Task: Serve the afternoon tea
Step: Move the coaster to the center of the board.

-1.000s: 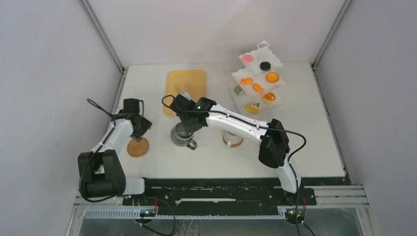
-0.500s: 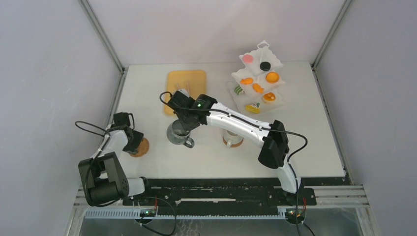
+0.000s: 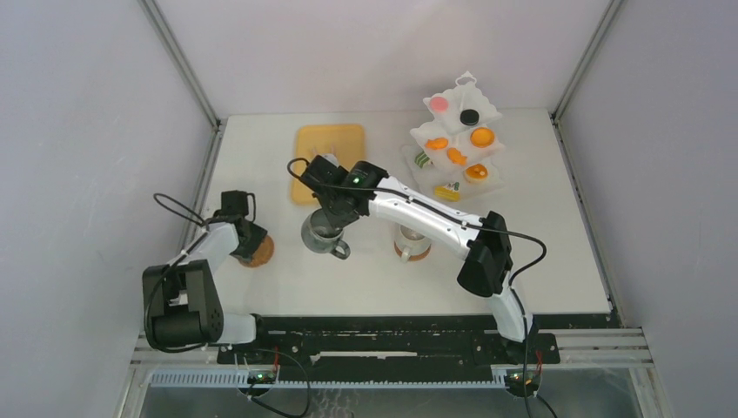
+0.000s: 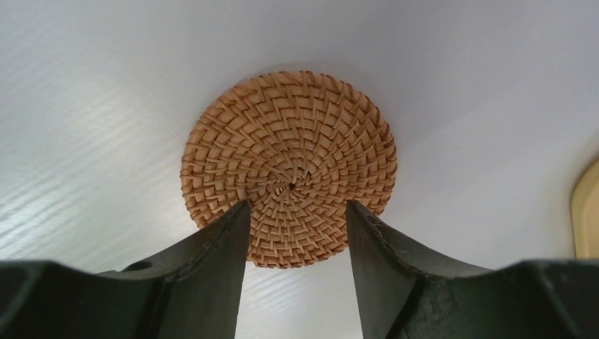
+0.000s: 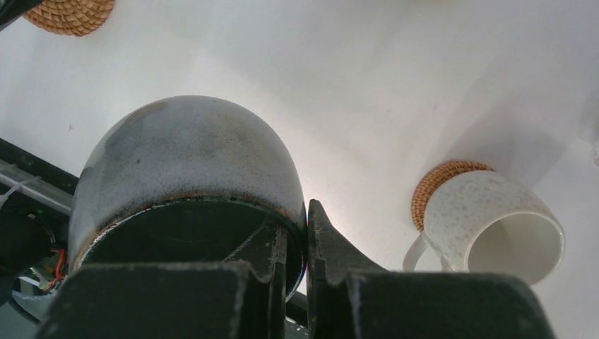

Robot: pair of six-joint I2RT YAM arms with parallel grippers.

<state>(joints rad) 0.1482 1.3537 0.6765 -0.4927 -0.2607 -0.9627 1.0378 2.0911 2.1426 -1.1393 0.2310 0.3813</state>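
The gray mug (image 3: 324, 235) stands upright, its rim pinched by the right hand (image 5: 297, 224). The white mug (image 3: 409, 235) sits on a woven coaster (image 5: 431, 187). The other coaster (image 4: 289, 183) lies bare. Toy pastries (image 3: 482, 137) sit on the white stand (image 3: 421, 132).

- coaster (image 4: 289, 169): woven rattan, rough, matt, spiral weave.
- dark mug (image 5: 187, 155): glazed ceramic, mottled grey, soft sheen; inside glossy blk.
- pale mug (image 5: 487, 212), 3 o'clock of dark mug: speckled cream ceramic, smooth.
- table (image 4: 106, 85): white, smooth, faint streaks.
- left gripper (image 4: 297, 206) fingers (image 4: 212, 268): blk plastic, matt.
- board (image 3: 329, 144), 12 o'clock of dark mug: tan, smooth, wood-like.
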